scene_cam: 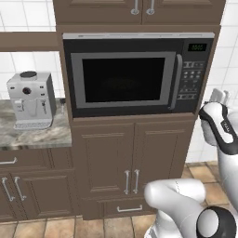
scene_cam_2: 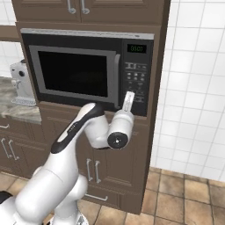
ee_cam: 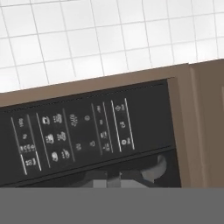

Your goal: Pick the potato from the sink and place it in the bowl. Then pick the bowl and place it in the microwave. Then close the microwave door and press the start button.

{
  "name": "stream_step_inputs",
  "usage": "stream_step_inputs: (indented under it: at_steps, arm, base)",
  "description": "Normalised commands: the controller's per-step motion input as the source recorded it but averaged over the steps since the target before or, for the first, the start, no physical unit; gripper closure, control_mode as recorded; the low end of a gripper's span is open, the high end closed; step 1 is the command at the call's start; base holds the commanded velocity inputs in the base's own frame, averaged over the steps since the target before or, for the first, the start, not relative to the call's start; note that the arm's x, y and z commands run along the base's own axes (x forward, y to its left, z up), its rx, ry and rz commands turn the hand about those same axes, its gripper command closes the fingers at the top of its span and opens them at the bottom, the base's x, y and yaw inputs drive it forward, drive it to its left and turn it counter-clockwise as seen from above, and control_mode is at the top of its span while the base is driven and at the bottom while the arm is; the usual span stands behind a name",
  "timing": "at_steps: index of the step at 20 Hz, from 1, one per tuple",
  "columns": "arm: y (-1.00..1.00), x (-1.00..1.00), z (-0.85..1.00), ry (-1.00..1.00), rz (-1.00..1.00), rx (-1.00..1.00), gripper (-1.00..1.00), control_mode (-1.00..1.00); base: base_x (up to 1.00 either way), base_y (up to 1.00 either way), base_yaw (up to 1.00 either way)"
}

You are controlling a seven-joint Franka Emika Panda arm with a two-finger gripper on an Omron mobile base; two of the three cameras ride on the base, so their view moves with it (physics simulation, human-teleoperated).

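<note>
The microwave (ee_cam: 87, 131) keypad panel (ee_cam: 74, 135) lies rolled sideways just ahead of the claw, a brown cabinet frame (ee_cam: 192, 127) beside it and white wall tiles (ee_cam: 109, 39) beyond.

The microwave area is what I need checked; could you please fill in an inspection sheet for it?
Surface: marble counter left of the microwave.
Job's things: microwave with its microwave door shut; green display lit; potato and bowl not visible.
Clutter: silver coffee machine on the counter.
Grippers: gripper shut, holding nothing, raised before the keypad panel.
Cables: nothing seen.
Surroundings: brown cabinets, white wall tiles, terracotta floor.
</note>
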Motion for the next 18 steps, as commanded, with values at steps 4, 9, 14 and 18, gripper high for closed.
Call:
stream_step_inputs:
  at_steps: [4, 9, 14, 18]
  arm:
    - [0.0, 0.21, 0.0, -0.01, 0.0, 0.0, 1.0, -1.0]
    - [0.0, 0.22, 0.0, 0.0, 0.0, 0.03, 1.0, -1.0]
    - [-0.09, 0.06, 0.01, 0.0, 0.0, 0.06, 1.0, -1.0]
    - [-0.16, 0.0, 0.01, -0.01, 0.0, 0.07, 1.0, -1.0]
  base:
    - [0.0, 0.0, 0.0]
    - [0.0, 0.0, 0.0]
    - [0.0, 0.0, 0.0]
    - [0.0, 0.0, 0.0]
